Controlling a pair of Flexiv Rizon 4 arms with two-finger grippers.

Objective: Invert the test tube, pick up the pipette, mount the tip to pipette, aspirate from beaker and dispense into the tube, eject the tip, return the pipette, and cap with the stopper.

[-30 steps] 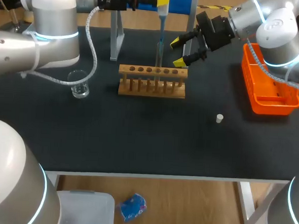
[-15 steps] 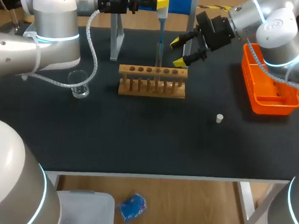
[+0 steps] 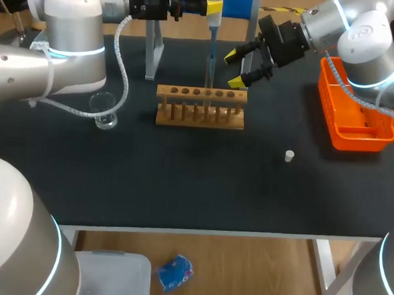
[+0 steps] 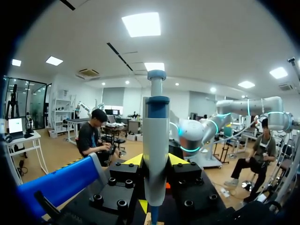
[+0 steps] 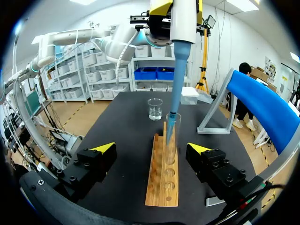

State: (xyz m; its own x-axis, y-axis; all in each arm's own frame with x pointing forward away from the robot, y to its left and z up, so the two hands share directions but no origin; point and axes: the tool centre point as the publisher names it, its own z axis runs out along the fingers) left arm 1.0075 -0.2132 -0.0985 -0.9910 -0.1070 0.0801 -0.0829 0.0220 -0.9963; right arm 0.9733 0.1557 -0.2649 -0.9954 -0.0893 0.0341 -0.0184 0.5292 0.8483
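- Black table (image 3: 181, 180) fills the scene. Near its left edge the beaker (image 3: 105, 112) stands alone with a little clear liquid in the bottom.
- Over the table's back edge, my left gripper (image 4: 154, 161) has its yellow-tipped fingers clamped on the pipette (image 4: 155, 122) from both sides. The pipette hangs upright with its blue tip (image 5: 174, 93) pointing down.
- The tip's end sits well down inside the test tube (image 5: 170, 136). The tube stands upright in the wooden rack (image 3: 200, 114), which is mid-table toward the back edge. I read this as the dispense step.
- My right gripper (image 3: 233, 67) hovers just beside the tube, above the rack's right end. Its fingers are spread wide and hold nothing.
- The stopper (image 3: 289, 155) lies toward the table's front right, well apart from the rack, so capping is not yet done.
- The orange basket (image 3: 361, 139) sits at the right edge.
- Next, as I judge it, the pipette must rise straight up until the tip clears the tube's rim without nudging the glass. Then it goes off to eject the tip; the basket looks a likely place, though that is my guess.
- I cannot tell whether any liquid is in the tip or in the tube.
- From overhead the tube's glass is barely visible, and my left gripper is partly cut off there.
- The right wrist view shows the tip's end inside the tube.
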